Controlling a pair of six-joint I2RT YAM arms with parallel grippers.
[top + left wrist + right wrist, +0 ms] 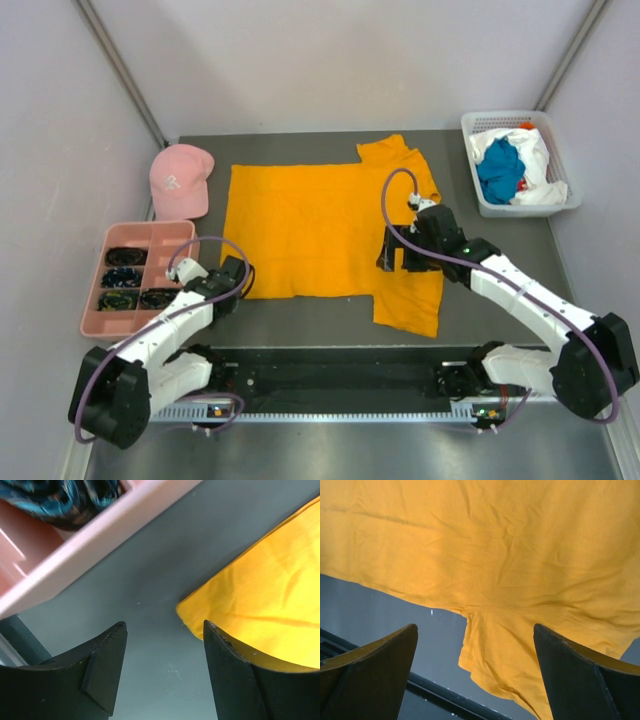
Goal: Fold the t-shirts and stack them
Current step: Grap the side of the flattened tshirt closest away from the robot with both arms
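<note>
Fingers on left gripper (165,665) half-open, empty at limp orange-yellow cloth t-shirt (320,230) corner, right gripper (475,672) wide, empty above it; light, floppy, so probably pinch hem corners.

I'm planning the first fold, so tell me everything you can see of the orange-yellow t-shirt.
The orange-yellow t-shirt is plain, soft-looking cloth, lightly creased, short-sleeved. It lies unfolded, spread flat on the dark table, hem to the left, one sleeve pointing far, one near. The open right gripper hangs above its near sleeve; the open left gripper sits at its near left corner. Contact with the left one cannot be told.
</note>
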